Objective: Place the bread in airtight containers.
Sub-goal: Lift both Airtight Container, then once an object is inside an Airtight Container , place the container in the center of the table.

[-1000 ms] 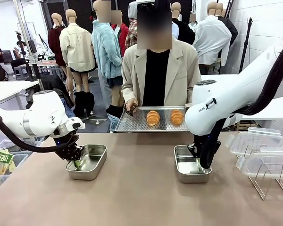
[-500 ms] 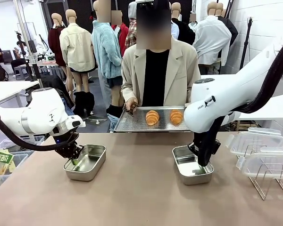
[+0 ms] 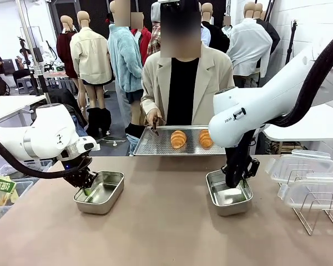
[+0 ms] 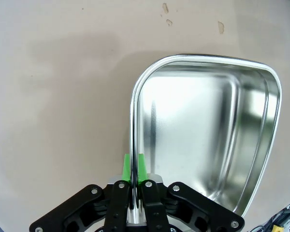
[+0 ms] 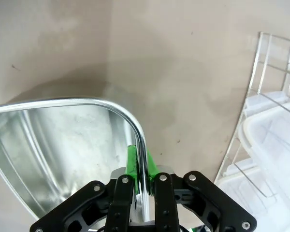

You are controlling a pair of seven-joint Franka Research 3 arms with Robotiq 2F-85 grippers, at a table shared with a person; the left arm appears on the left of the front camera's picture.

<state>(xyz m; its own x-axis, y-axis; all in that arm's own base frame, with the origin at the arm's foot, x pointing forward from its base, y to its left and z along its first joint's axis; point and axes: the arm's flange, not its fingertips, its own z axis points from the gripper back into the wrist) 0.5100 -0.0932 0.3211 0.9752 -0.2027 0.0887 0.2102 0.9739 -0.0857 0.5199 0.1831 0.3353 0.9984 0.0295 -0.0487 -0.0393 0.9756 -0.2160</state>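
Left arm point(image 3: 44, 138): white glossy shell, rounded joint housings, grey seam at the wrist joint.
Left hose point(image 3: 11, 160): black, ribbed, running along the arm.
Right arm point(image 3: 261, 105): white glossy shell, large rounded joints.
Lettering point(image 3: 231, 117): small and dark on the joint housing; too small to read in full.
Right hose point(image 3: 322, 72): black, ribbed, thick.
Left gripper point(image 4: 134, 166): black linkage frame, bright metal palm block.
Screws point(image 4: 91, 191): silver heads at the pivots.
Pads point(image 4: 126, 166): bright green, flat.
Right gripper point(image 5: 141, 162): black frame, silver screws, green pads of the same make.
Person point(image 3: 183, 88): beige open jacket with lapels and long sleeves, black top beneath.
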